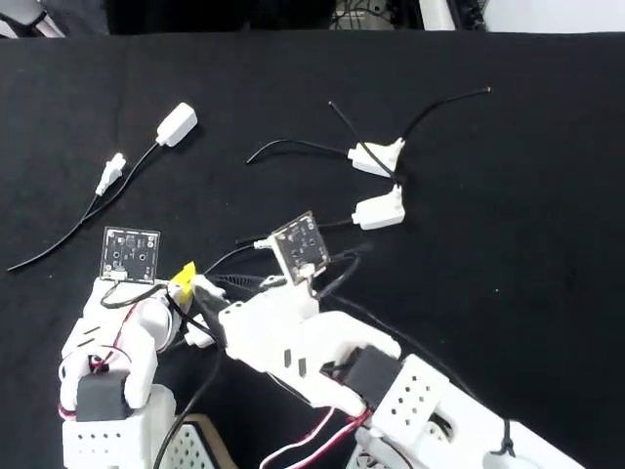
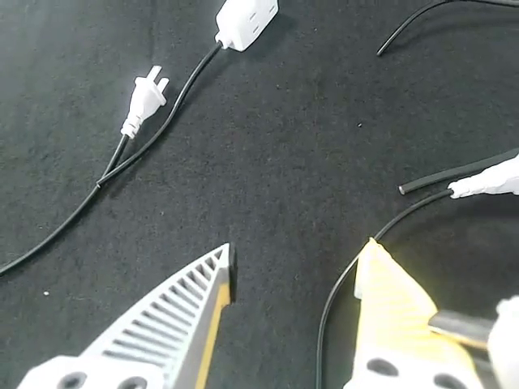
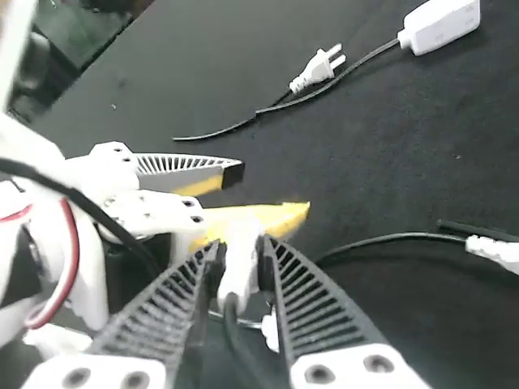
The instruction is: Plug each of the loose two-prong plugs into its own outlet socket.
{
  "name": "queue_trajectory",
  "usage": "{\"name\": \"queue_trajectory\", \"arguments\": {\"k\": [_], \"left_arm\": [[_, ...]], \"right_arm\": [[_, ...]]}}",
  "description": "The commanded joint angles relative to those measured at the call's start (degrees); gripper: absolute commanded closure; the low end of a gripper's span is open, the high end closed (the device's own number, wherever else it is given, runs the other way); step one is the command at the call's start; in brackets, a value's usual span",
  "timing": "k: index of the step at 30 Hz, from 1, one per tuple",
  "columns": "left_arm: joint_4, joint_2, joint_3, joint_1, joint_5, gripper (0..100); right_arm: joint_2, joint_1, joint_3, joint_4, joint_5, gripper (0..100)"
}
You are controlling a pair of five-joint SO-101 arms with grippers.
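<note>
In the high view, you are seeing the outlet socket lying on the table with nothing plugged into it. A loose plug is lying near the outlet socket. Well apart from the outlet socket, two joined plug-and-socket pairs are lying near each other.

In the left wrist view, your left end effector is standing wide open and holding nothing, well apart from the outlet socket.

In the right wrist view, your right end effector is gripping a white plug tightly, also well apart from the outlet socket.

I am judging that two plugs are seated already. Another is in hand, and its insertion and that of the loose plug are remaining.
</note>
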Motion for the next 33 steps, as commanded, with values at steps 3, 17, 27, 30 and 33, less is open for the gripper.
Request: {"name": "queue_trajectory", "arguments": {"k": [3, 17, 27, 30, 33], "left_arm": [[4.7, -0.5, -1.3, 0.1, -6.8, 75], [4.4, -0.5, 7.3, -26.2, -24.4, 75], [1.7, -0.5, 12.3, -26.2, -21.7, 75], [1.6, -0.5, 12.3, -26.2, -21.5, 75], [1.6, -0.5, 12.3, -26.2, -21.5, 75]], "right_arm": [[9.1, 4.1, -9.6, 8.6, 4.0, 98.6], [35.7, 5.1, -20.9, 11.6, 5.9, 98.6], [47.8, 5.1, -29.3, 16.6, 5.7, 98.6], [47.6, 5.1, -29.5, 16.7, 5.7, 98.6], [46.8, 5.0, -29.7, 18.9, 5.7, 98.6]]}}
